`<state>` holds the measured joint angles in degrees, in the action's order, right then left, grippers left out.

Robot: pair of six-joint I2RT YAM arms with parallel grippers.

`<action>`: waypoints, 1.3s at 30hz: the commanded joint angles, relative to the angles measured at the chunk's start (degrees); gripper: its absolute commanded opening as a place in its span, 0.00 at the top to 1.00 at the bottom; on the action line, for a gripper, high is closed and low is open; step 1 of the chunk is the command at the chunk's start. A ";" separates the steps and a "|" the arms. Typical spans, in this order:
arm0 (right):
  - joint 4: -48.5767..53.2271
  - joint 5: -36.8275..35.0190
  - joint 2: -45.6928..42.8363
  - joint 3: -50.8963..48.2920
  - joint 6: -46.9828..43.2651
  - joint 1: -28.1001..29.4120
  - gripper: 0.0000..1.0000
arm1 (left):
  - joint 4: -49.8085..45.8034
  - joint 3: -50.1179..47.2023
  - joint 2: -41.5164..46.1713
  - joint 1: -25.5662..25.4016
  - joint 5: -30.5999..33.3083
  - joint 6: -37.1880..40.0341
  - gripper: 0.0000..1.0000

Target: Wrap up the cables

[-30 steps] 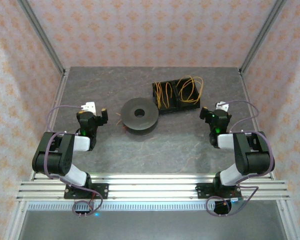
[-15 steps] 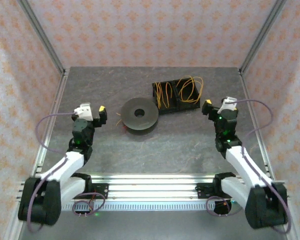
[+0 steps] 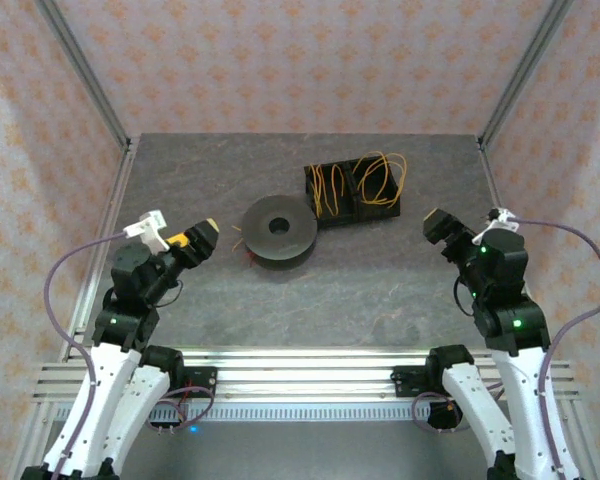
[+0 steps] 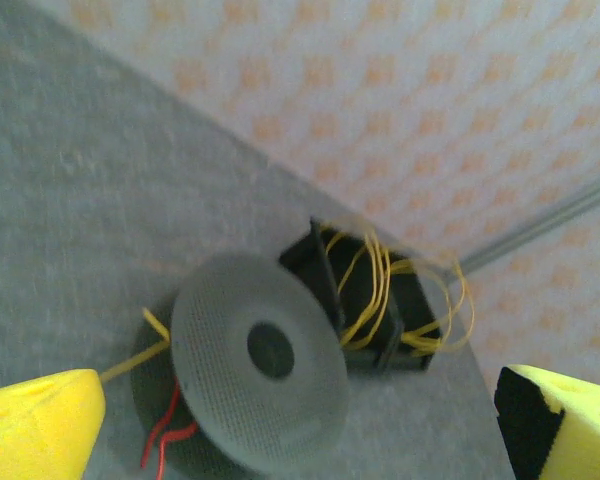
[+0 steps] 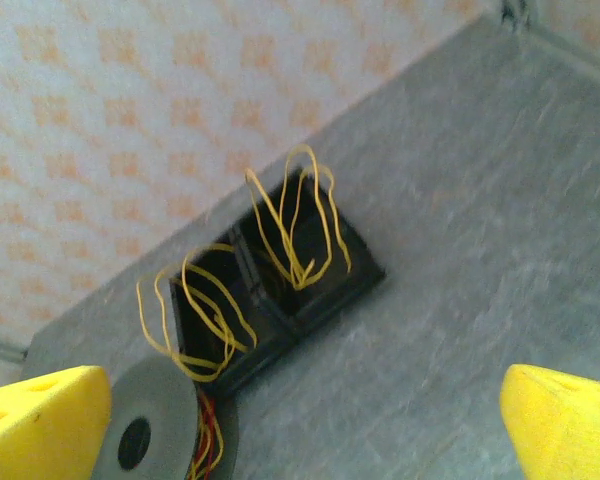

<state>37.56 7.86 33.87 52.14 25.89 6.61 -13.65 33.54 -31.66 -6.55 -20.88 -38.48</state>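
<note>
Having unfolded from tucked poses within the last second, now stretched up and forward over the grey table [image 3: 310, 290]: both arms, the left one swung out toward the left rail, the right one toward the right rail. No change meanwhile to anything on the table. Lying flat near the middle, as before, the dark round spool [image 3: 278, 230]; just behind and to the right of it, touching it, the black two-compartment box [image 3: 355, 214]. Standing up out of both compartments in loose loops, the orange and yellow cables [image 3: 378, 178]. At the spool's near-left edge, short red and yellow wire ends [image 4: 170, 435] poking out; impossible to tell how much wire is wound under the rim. Pointing inward at spool and box, the left gripper [image 3: 195, 237] and right gripper [image 3: 440, 225], each spread wide with nothing between its yellow pads, well short of any cable. Judged from this: approach only just begun, wrapping of the boxed loops not started. Next, probably a reach to the box for a loop, with thin springy wire likely to slip or to snag on the divider.
</note>
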 commanded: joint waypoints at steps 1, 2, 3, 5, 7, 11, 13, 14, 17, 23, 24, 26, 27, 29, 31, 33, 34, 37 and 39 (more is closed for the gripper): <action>2.12 7.25 1.95 -2.07 3.88 0.16 0.01 | -4.72 -0.01 -3.85 0.60 -5.37 -5.60 0.01; 1.10 8.40 2.23 -3.00 4.08 0.16 0.01 | -0.79 -1.47 -5.48 1.45 -6.89 -7.63 0.01; -0.01 9.68 2.26 -3.85 4.28 0.16 0.01 | 4.75 -2.98 -7.23 2.38 -9.01 -9.25 0.01; -2.46 12.41 2.47 -6.33 4.83 0.15 0.02 | 17.00 -8.07 -11.03 3.62 -12.33 -15.30 0.01; -3.83 15.68 3.39 -7.80 5.10 0.24 0.06 | 28.22 -11.88 -15.14 4.01 -13.82 -21.01 0.01; -6.51 20.44 5.61 -10.83 6.10 0.48 0.12 | 28.89 -8.70 -27.14 4.00 -16.56 -19.69 0.01; -6.58 20.79 6.40 -11.57 6.37 0.72 0.15 | 31.41 -6.86 -33.71 3.74 -21.06 -19.71 0.10; -6.63 20.92 6.46 -11.87 6.50 0.85 0.16 | 34.35 -6.69 -36.11 3.49 -22.64 -20.57 0.15; -7.06 21.90 6.36 -13.06 7.08 1.12 0.18 | 42.25 -6.27 -42.98 3.11 -25.49 -23.72 0.26; -7.04 22.08 4.49 -14.21 8.59 1.42 0.19 | 49.92 -3.69 -54.41 3.11 -27.28 -25.02 0.38; -7.06 22.07 4.21 -14.26 8.90 1.45 0.20 | 50.91 -2.92 -56.38 3.04 -27.54 -25.34 0.40; -6.74 22.35 4.08 -14.06 8.93 1.47 0.21 | 55.12 -1.86 -59.86 3.11 -28.46 -27.10 0.44; -6.47 22.47 4.02 -13.84 8.89 1.44 0.21 | 58.09 -1.48 -61.88 3.07 -29.04 -28.60 0.48; -5.56 22.44 3.95 -13.43 8.58 1.43 0.22 | 63.93 -0.93 -65.32 3.09 -30.09 -31.75 0.57; -4.84 22.34 3.79 -13.16 8.23 1.47 0.22 | 72.90 -1.37 -68.93 3.05 -30.99 -36.48 0.71; -4.13 22.28 3.78 -12.86 8.02 1.47 0.22 | 82.09 -2.36 -72.26 3.11 -31.30 -41.24 0.86; -3.95 22.22 3.70 -12.77 7.97 1.47 0.22 | 86.27 -3.04 -73.66 3.07 -31.17 -43.40 0.93; -3.61 22.28 3.77 -12.17 7.89 1.43 0.20 | 94.45 -5.01 -75.63 3.13 -30.19 -47.65 1.00; -3.78 22.77 3.92 -11.74 7.96 1.42 0.17 | 94.37 -6.34 -74.27 3.12 -29.17 -47.23 1.00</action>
<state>33.01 30.02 38.39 38.46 34.13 7.73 70.06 29.02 -106.50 -3.38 -50.52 -80.93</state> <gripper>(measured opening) 0.823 0.046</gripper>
